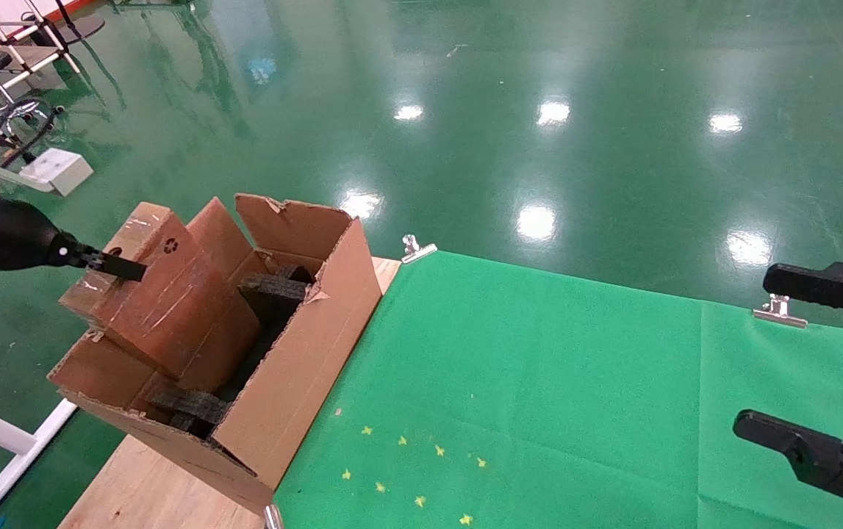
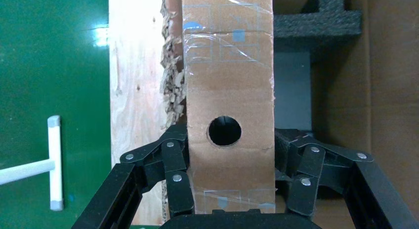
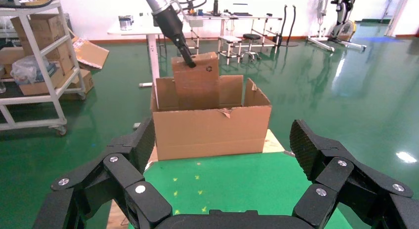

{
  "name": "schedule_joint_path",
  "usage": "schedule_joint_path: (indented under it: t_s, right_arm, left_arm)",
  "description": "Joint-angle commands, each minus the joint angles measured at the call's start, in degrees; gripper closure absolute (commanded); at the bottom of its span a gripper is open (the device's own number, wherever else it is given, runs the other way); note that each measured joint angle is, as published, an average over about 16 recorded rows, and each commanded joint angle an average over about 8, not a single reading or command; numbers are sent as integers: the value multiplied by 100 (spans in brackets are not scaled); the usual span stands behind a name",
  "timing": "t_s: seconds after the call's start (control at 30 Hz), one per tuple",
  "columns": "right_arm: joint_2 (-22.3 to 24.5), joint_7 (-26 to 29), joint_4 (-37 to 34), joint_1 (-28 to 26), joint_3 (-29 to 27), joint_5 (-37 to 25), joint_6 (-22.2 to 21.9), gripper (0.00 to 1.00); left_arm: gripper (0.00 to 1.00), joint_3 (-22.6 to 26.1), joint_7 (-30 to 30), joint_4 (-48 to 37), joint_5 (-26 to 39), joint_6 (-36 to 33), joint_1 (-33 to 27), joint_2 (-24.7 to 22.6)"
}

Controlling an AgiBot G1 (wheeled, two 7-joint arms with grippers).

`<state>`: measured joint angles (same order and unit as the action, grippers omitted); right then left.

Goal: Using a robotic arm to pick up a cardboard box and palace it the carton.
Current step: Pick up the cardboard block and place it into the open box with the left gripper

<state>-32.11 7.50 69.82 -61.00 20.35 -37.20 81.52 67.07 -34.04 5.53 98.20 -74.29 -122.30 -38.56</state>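
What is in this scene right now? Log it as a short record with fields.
left gripper: shut on the cardboard box, at its top end
cardboard box: upright, lower part inside the carton, top above the flaps
carton: open, black foam inserts inside, on the wooden table
right gripper: open, empty, over the green cloth

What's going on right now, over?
Left end effector shut on small taped reddish-brown cardboard box, partway inside big open brown carton. Right end effector open, idle. Black foam inserts beside box.
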Motion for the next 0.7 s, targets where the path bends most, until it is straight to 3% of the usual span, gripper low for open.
schedule_joint_path:
  t_s: [0.03,0.7]
  right_arm:
    - [0,0,0,0,0,0,0,0]
    - [0,0,0,0,0,0,0,0]
  left_arm:
    - [100,-8,76,-107,-15,80,69,-29]
    - [100,-145,169,-532,-216,1430,943,-276]
